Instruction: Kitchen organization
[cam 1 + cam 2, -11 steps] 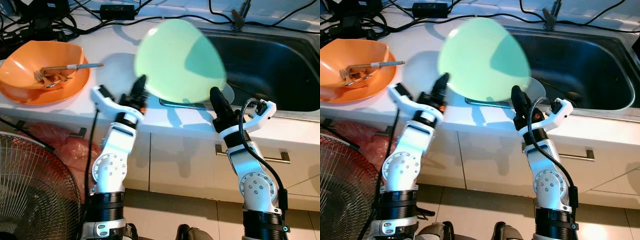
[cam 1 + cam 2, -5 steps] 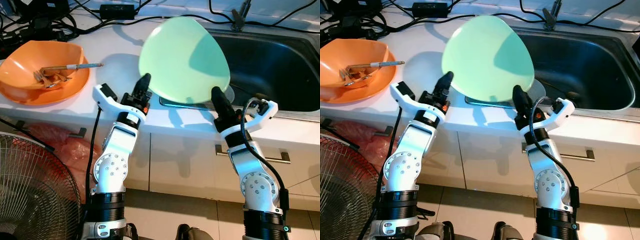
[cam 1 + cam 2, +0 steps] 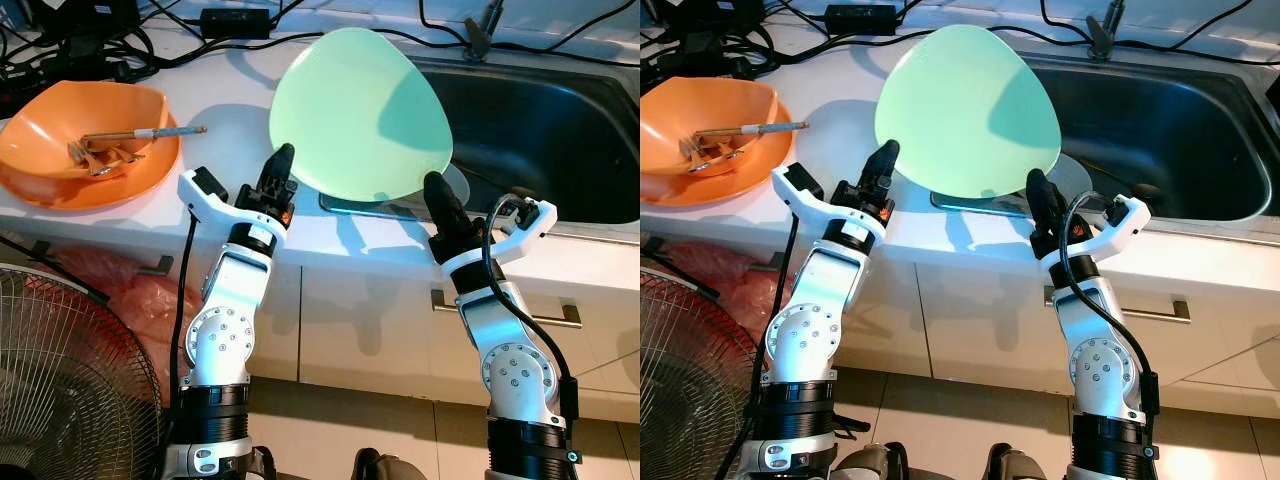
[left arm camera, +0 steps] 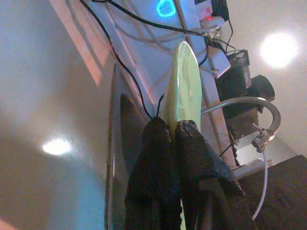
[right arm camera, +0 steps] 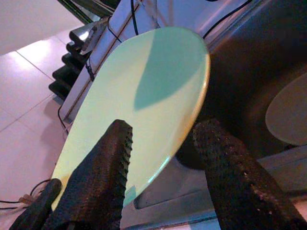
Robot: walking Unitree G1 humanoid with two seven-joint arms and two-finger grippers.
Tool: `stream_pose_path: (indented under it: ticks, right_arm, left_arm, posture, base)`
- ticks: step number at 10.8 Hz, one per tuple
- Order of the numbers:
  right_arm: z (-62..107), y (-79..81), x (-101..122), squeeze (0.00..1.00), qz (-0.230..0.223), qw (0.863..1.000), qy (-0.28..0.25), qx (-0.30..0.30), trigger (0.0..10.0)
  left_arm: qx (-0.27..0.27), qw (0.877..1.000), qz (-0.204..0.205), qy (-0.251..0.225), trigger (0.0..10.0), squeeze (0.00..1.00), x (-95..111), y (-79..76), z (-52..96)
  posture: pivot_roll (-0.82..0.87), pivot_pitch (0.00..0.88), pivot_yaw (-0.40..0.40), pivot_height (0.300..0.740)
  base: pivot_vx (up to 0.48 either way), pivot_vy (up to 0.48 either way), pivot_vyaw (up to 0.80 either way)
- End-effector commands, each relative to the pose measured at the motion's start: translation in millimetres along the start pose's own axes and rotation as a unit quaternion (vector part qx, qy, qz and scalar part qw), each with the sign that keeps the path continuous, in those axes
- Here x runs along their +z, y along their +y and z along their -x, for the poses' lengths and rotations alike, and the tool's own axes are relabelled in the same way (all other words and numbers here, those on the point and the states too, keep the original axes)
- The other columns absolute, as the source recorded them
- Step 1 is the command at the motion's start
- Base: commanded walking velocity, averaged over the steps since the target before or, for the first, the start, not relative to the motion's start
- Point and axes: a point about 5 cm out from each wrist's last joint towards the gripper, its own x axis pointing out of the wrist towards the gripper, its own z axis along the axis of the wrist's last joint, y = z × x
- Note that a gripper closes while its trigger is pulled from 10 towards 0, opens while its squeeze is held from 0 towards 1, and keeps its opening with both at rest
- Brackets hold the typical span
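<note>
Left eye view – plate: the pale green plate (image 3: 355,115) is held tilted above the front edge of the white counter (image 3: 225,120), overlapping the left rim of the dark sink (image 3: 545,130).
Left eye view – left gripper: the left gripper (image 3: 281,170) pinches the plate's rim at about 7 o'clock.
Left eye view – right gripper: the right gripper (image 3: 436,197) sits at the plate's 5 o'clock edge.
Left eye view – change: against the frames of a second ago, the plate has risen a little and turned its face more toward the camera, while both arms have barely shifted.
Right eye view – surroundings: the orange bowl (image 3: 705,135) with utensils inside lies at 9 o'clock from the plate, well apart; a round grey disc (image 3: 1065,180) lies in the sink just under the plate's lower edge.
Left wrist view – grip: both black fingers (image 4: 158,158) are closed tight on the plate, seen edge-on, with the rim clamped between them.
Right wrist view – grip: the fingers (image 5: 103,172) stand spread wide, one on each side of the plate's edge – no clamping contact is visible, so this claw is judged to hold nothing.
Task meaning: the load appears to rest on the left gripper alone; the plate is lifted but not yet placed, and a one-sided rim pinch on a tilted plate carries a risk of slipping.
</note>
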Motion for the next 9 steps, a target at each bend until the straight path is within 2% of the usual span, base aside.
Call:
stream_pose_path:
  ticks: [1,6,9]
  right_arm:
    - [0.4,-1.6,3.2,0.0,0.001,1.0,-0.008,-0.006,10.0]
    - [-1.1,-0.9,2.3,0.0,0.004,1.0,-0.007,-0.003,10.0]
    - [-2.2,0.4,2.6,0.0,0.0,1.0,-0.008,0.001,10.0]
  left_arm:
    - [-0.07,0.997,0.039,-0.017,10.0,0.0,-3.2,-34.9,-8.3]
    - [-0.092,0.995,0.042,0.008,10.0,0.0,-10.3,-41.1,-6.4]
    - [-0.092,0.995,0.037,0.029,10.0,0.0,-16.6,-39.6,-4.8]
  posture:
    - [0.03,0.155,-0.012,0.74]
    - [0.03,0.149,-0.011,0.74]
    - [0.03,0.155,-0.013,0.74]
  base:
    - [0.0,0.0,0.0]
    - [0.0,0.0,0.0]
    - [0.0,0.0,0.0]
